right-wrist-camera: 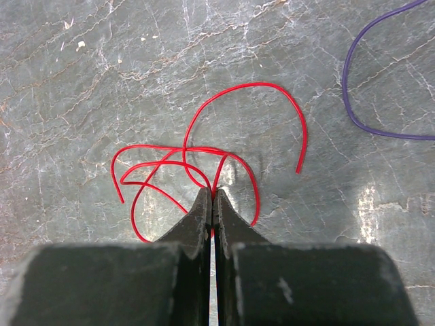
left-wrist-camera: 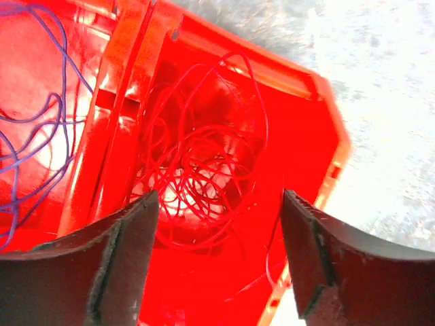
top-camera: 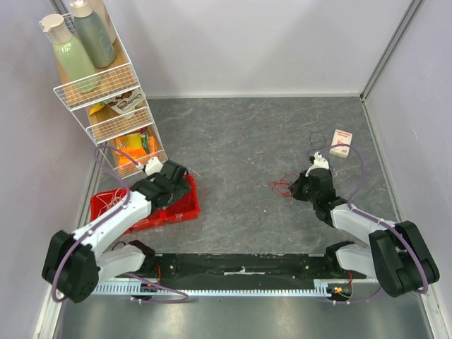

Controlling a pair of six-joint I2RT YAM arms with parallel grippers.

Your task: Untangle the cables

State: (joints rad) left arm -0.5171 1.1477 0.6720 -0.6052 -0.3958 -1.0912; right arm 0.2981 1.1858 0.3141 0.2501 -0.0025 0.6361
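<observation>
Over red bin (left-wrist-camera: 302, 92), left gripper (left-wrist-camera: 219, 198) agape

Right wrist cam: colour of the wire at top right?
Dark purple thin wire, clearest in right wrist view; thin red wire pinched in right gripper.

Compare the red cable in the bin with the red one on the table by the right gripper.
The bin cable is a dense tangle of many loops; the table cable is a few loose loops. The bin cable lies inside the red bin, under the open left gripper; the table cable lies on the table, at the tips of the shut right gripper. Both are thin and red.
</observation>
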